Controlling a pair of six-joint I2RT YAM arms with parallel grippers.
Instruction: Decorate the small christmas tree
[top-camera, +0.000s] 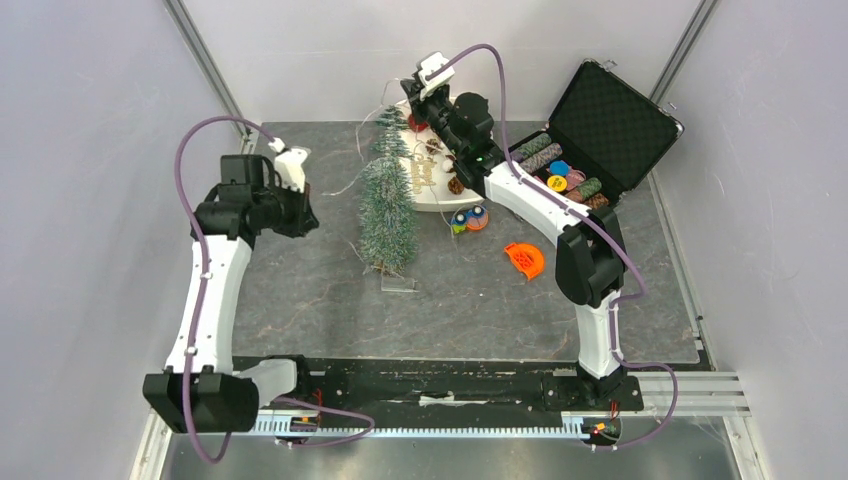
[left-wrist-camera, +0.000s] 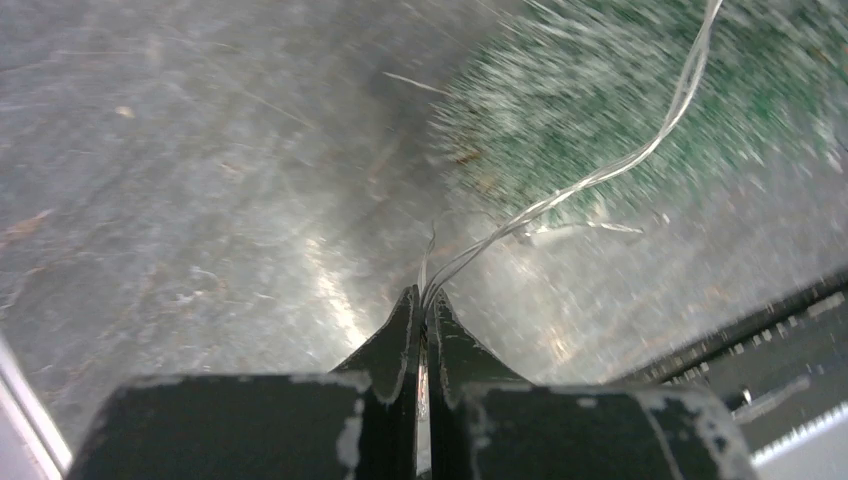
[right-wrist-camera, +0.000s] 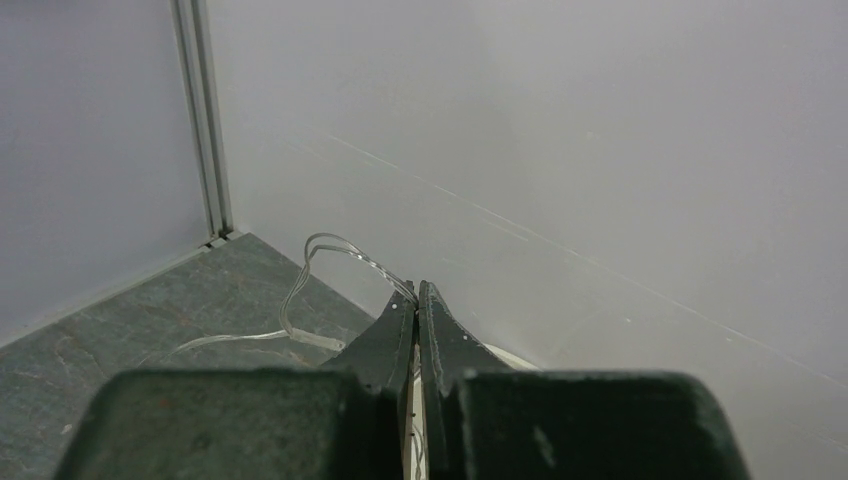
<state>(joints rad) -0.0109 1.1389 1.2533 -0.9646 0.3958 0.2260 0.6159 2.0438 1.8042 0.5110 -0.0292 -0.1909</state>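
Note:
The small christmas tree (top-camera: 387, 212), frosted dusty green, stands on its clear square base (top-camera: 398, 283) mid-table; it shows blurred in the left wrist view (left-wrist-camera: 640, 100). A thin clear wire strand (top-camera: 362, 128) runs behind and to the left of the tree. My left gripper (top-camera: 303, 216) is left of the tree, its jaws shut on the wire (left-wrist-camera: 560, 195), as the left wrist view (left-wrist-camera: 425, 298) shows. My right gripper (top-camera: 410, 92) is raised behind the tree near the back wall, shut (right-wrist-camera: 416, 290) on the same wire (right-wrist-camera: 330, 245).
The tree's top looks darker green. A white tray (top-camera: 432, 197) with ornaments lies right of it, with coloured baubles (top-camera: 470, 218) and an orange piece (top-camera: 525, 260) nearby. An open black case (top-camera: 610, 125) sits back right.

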